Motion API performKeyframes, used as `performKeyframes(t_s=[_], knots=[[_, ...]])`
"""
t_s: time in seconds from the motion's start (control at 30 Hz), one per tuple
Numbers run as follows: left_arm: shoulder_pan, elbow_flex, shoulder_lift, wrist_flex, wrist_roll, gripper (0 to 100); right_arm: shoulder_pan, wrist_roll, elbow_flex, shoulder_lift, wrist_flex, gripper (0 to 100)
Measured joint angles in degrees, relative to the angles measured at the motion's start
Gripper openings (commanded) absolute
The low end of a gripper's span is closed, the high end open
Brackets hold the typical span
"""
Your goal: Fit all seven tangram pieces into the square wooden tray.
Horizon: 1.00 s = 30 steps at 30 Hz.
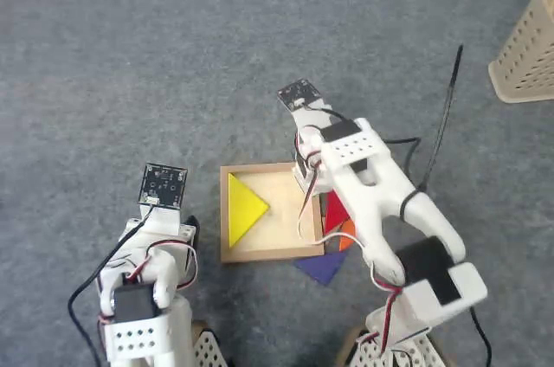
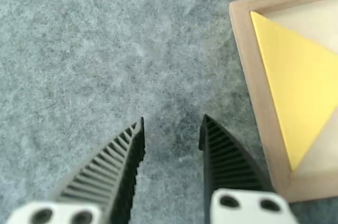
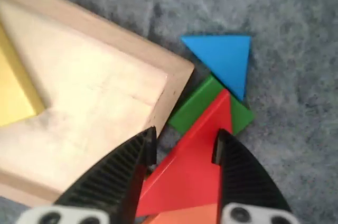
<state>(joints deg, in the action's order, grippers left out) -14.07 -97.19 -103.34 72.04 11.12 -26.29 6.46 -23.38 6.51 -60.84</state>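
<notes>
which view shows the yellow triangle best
The high view: it shows the whole yellow triangle lying inside the wooden tray, along one wall. The left wrist view cuts off one corner; the right wrist view catches a sliver at its edge.

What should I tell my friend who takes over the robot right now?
Left gripper: open, above the carpet beside the tray.
Right gripper: open, over the red triangle.
Done: the yellow triangle lies in the tray.
Left to do: red triangle, orange piece, green piece, blue triangle and purple piece lie on the carpet outside the tray.
</notes>
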Motion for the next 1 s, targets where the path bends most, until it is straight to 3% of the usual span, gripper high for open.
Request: performKeyframes(t_s=[0.3, 0.63, 0.83, 1.0], knots=[[0.0, 0.0, 0.0, 0.0, 0.0, 17, 8.97, -2.37, 11.25, 11.87, -6.95, 18.1], [0.0, 0.0, 0.0, 0.0, 0.0, 17, 9.76, -1.76, 11.25, 11.08, -6.86, 17.5], [0.0, 0.0, 0.0, 0.0, 0.0, 17, 10.02, 0.79, 4.4, 5.71, -3.87, 0.1], [0.0, 0.0, 0.0, 0.0, 0.0, 17, 10.02, 0.97, 3.25, 3.34, -3.25, 0.6]])
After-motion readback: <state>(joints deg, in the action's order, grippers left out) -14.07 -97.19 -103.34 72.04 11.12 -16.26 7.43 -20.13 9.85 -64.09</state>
